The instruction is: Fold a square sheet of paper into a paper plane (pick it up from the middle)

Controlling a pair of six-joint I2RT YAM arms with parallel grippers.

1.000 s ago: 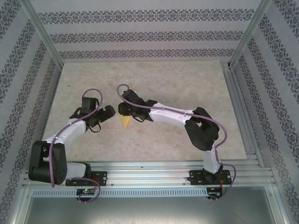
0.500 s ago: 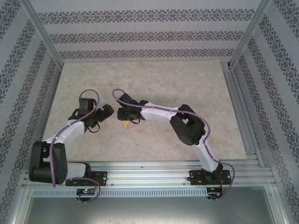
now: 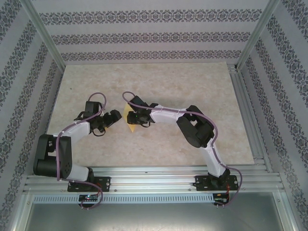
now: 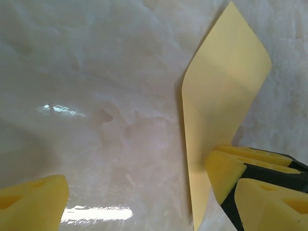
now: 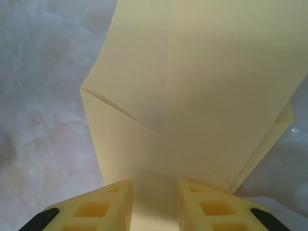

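The square sheet of paper [image 3: 128,124] is yellow, folded, and lying on the table by the two grippers. My right gripper [image 3: 131,117] is partly open at its lower part. In the right wrist view the paper [image 5: 202,86] fans out above that gripper [image 5: 154,195], showing a diagonal fold edge. My left gripper [image 3: 115,117] faces it from the left and stands open. In the left wrist view the paper [image 4: 221,91] lies on the table beyond the wide gap of the left gripper [image 4: 149,195], close to its right finger, and the right gripper's yellow fingers [image 4: 231,175] are at the paper's lower edge.
The marble-patterned table [image 3: 192,86] lies beneath both arms. Aluminium rails [image 3: 154,175] run along the near edge, and more rails [image 3: 248,115] along the right side. Patterned walls enclose the back and sides.
The right gripper has come down to the paper and turned. The left gripper has moved right toward the paper, and its fingers have narrowed slightly.
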